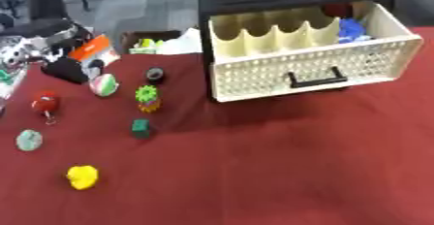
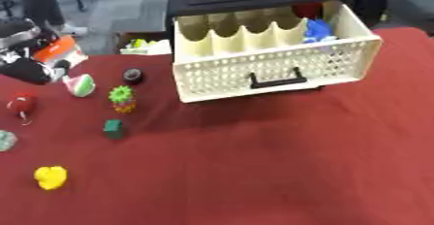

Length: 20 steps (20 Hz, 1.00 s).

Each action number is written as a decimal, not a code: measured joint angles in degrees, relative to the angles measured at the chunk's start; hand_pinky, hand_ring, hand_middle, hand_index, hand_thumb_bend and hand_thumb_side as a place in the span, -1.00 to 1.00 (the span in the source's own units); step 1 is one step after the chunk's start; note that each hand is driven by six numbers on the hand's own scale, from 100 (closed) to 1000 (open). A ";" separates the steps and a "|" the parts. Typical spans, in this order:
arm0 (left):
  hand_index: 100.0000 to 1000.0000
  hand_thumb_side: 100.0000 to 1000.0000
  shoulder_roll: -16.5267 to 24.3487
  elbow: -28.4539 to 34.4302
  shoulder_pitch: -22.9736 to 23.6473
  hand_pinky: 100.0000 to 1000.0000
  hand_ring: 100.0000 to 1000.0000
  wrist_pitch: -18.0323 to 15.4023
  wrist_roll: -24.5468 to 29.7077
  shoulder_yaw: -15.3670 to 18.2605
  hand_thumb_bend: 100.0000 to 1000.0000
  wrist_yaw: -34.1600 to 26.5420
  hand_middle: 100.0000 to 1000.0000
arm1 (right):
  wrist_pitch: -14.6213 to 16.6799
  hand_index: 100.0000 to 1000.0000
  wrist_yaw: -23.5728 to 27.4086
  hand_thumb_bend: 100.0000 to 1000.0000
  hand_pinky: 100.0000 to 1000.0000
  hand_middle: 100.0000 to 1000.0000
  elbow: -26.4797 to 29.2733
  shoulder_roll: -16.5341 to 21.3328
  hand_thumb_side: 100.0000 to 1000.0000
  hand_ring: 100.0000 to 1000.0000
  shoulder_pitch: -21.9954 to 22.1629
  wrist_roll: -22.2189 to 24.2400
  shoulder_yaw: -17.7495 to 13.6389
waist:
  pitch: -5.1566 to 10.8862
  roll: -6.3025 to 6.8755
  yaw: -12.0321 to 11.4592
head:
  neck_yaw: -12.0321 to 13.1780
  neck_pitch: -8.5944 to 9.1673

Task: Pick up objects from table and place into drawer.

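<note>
Cream perforated plastic drawer (image 1: 315, 69) open, blue and red items (image 1: 349, 29) already inside. Yellow toy (image 1: 82, 176), green block (image 1: 142, 128), others left on red-clothed table (image 1: 280, 170). My left robot hand (image 1: 64, 66) far left; can't tell its fingers.

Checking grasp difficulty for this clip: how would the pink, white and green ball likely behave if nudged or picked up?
The striped ball looks round, so it would probably roll across the red tablecloth when nudged. It appears small and likely light.
</note>
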<state>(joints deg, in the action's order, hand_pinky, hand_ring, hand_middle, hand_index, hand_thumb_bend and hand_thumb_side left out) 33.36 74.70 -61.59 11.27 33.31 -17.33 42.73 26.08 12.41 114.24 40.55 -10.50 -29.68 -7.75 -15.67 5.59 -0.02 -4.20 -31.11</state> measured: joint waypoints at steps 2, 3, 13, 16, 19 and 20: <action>-0.04 -0.68 -0.84 0.98 -1.17 -0.61 -0.35 0.05 0.13 -0.20 -1.00 0.00 -0.51 | -0.09 0.25 0.33 -1.00 0.22 -0.10 0.00 0.07 1.00 0.02 -0.03 0.09 0.00 | 0.17 0.07 0.03 | 0.00 0.00; -0.04 -0.68 -1.28 1.42 -1.89 -0.61 -0.35 0.06 0.12 -0.23 -1.00 0.00 -0.51 | -0.12 0.25 0.40 -1.00 0.22 -0.10 0.00 0.12 1.00 0.02 -0.04 0.12 0.00 | 0.23 0.12 0.06 | 0.00 0.00; -0.06 -0.68 -5.85 2.40 -7.07 -0.62 -0.36 -0.28 -3.89 -0.53 -1.00 -0.44 -0.52 | -0.35 0.25 1.18 -1.00 0.21 -0.10 0.00 0.51 1.00 0.01 -0.50 0.45 0.01 | 0.48 0.68 1.28 | 0.55 0.42; -0.06 -0.68 -7.22 1.82 -8.13 -0.62 -0.36 -1.05 -5.30 -0.75 -1.00 -0.81 -0.52 | -0.40 0.25 1.38 -1.00 0.21 -0.10 0.00 0.51 1.00 0.01 -0.63 0.49 0.01 | 0.48 0.72 1.52 | 0.55 0.47; -0.07 -0.68 -8.33 1.76 -9.09 -0.63 -0.37 -1.68 -6.12 -1.12 -1.00 -1.28 -0.52 | -0.54 0.25 1.57 -1.00 0.21 -0.10 0.00 0.51 1.00 0.01 -0.80 0.64 0.01 | 0.47 0.88 1.61 | 0.01 0.47; -0.07 -0.68 -8.64 1.79 -9.29 -0.63 -0.37 -1.82 -6.28 -1.19 -1.00 -1.47 -0.52 | -0.59 0.25 1.63 -1.00 0.21 -0.10 0.00 0.51 1.00 0.01 -0.87 0.69 0.01 | 0.47 0.93 1.61 | -0.17 0.47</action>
<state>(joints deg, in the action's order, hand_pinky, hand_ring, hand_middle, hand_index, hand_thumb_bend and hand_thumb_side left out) 24.73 76.49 -70.88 9.45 27.03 -18.52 41.26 25.48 14.03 114.24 41.06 -11.37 -28.99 -7.74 -15.20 6.51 1.59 -4.38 -30.64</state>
